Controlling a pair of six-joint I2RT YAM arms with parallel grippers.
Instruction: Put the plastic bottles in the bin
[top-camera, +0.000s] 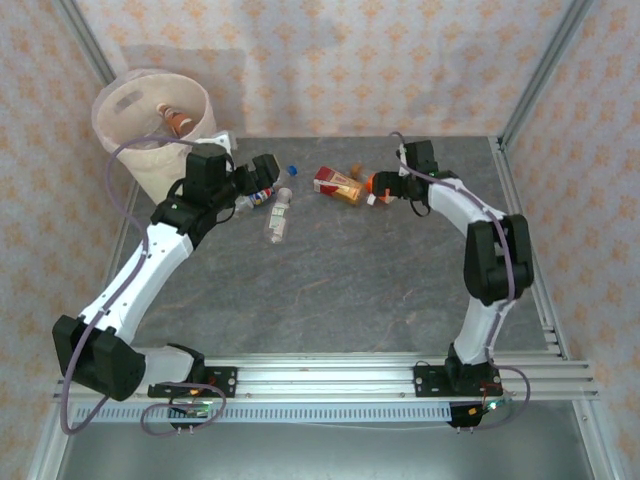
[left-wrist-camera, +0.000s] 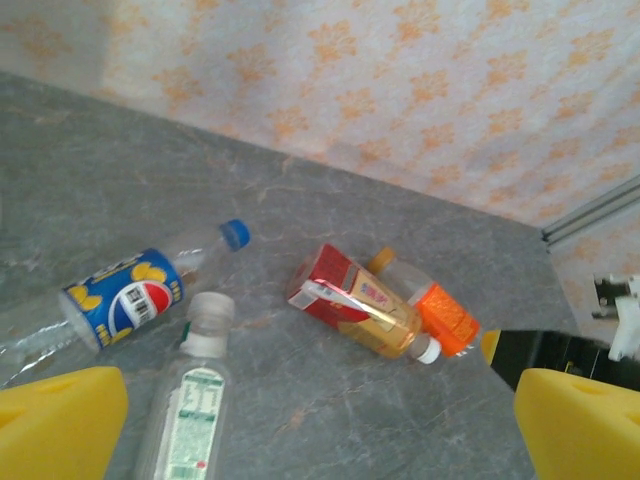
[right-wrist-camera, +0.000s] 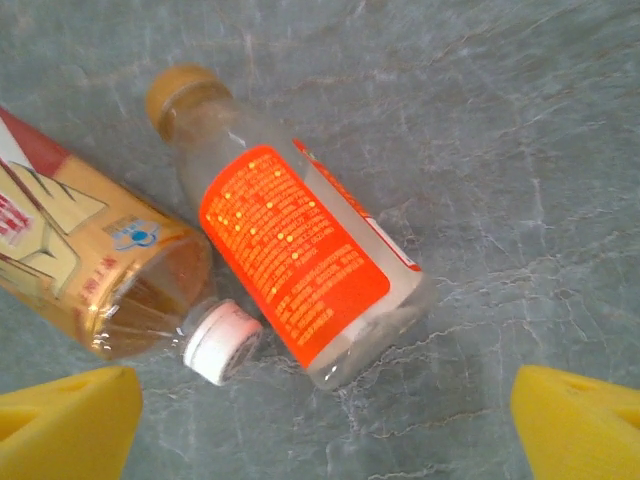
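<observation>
Hovering my right gripper (right-wrist-camera: 320, 432) with jaws spread wide, I see the clear plastic bottle with the orange label (right-wrist-camera: 300, 265) lying just ahead of it, touching a red-labelled bottle of amber drink (right-wrist-camera: 85, 260). Closing crookedly could snag that neighbour's white cap (right-wrist-camera: 222, 342) or squirt the round bottle away. The pale cream round bin (top-camera: 205, 120) stands well off, beyond my equally spread left gripper (left-wrist-camera: 320, 432).

even, bright diffuse light; soft shadows on table (top-camera: 340, 280); wrist views slightly soft, perhaps blurred at edges.
</observation>
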